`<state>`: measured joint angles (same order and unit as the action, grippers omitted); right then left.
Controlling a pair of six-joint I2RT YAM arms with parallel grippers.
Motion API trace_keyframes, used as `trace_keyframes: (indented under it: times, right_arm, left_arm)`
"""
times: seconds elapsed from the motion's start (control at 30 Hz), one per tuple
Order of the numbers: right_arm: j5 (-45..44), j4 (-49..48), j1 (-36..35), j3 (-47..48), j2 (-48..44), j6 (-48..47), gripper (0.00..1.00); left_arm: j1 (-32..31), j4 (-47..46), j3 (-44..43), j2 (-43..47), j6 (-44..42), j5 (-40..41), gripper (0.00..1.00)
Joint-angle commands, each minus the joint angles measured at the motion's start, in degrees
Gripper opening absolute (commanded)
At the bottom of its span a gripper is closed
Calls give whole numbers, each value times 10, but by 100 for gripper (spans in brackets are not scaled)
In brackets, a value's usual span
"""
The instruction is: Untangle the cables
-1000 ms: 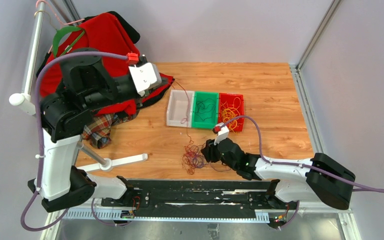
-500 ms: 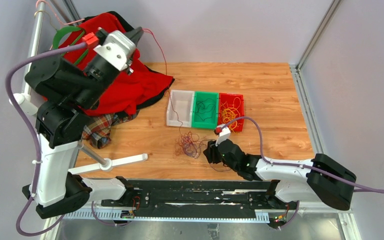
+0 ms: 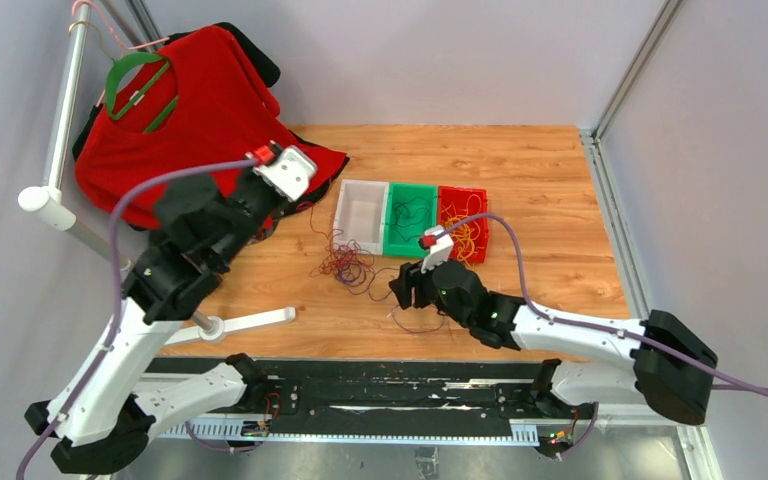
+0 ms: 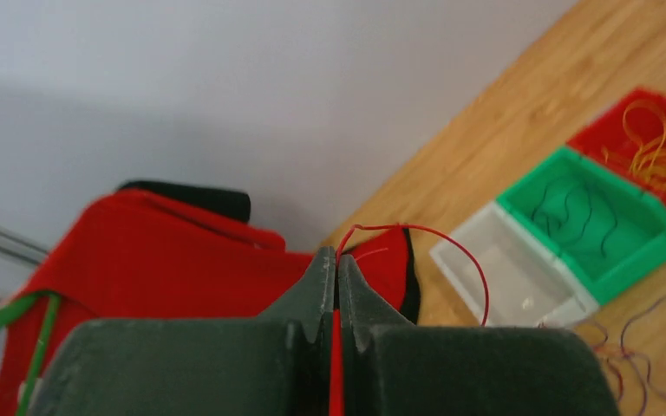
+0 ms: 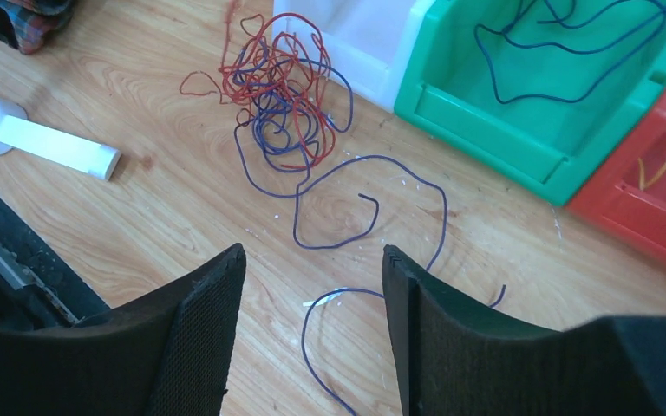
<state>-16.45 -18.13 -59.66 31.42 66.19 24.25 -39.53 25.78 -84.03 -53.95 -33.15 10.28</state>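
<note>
Progress looks partial: left gripper [image 4: 337, 260] pinches a red wire [image 4: 473, 260] from the tangle [image 3: 346, 266] beside the white bin [image 3: 360, 215]; right gripper [image 5: 312, 260] gapes over a loose purple wire [image 5: 296, 227]; green bin [image 3: 412, 251] and red bin [image 3: 480, 200] already hold sorted wires.

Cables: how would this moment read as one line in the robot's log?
left gripper: shut on red cable | right gripper: open above purple cable | tangle: beside white bin

light: bright, even, from above | shadows: soft, faint on counter [image 3: 560, 200] | focus: left claw [image 4: 336, 260] soft up close | top view: sharp
</note>
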Motion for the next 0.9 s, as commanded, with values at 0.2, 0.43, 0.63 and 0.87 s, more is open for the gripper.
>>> trace_keyframes:
  times: [0.2,0.43,0.63,0.87]
  right_arm:
    - [64,-28,7,124,226,-35,60]
    - [65,-39,14,187,336,-39,53]
    - [56,-63,37,121,300,-21,10]
    - [7,-21,49,2,165,-29,1]
  left_arm:
    - [20,7,173,81,-12,168,1]
    - [108,31,286,126,-7,150,1]
    - [220,10,398,133,-16,74,1]
    - [275,-37,461,48,-51,12,6]
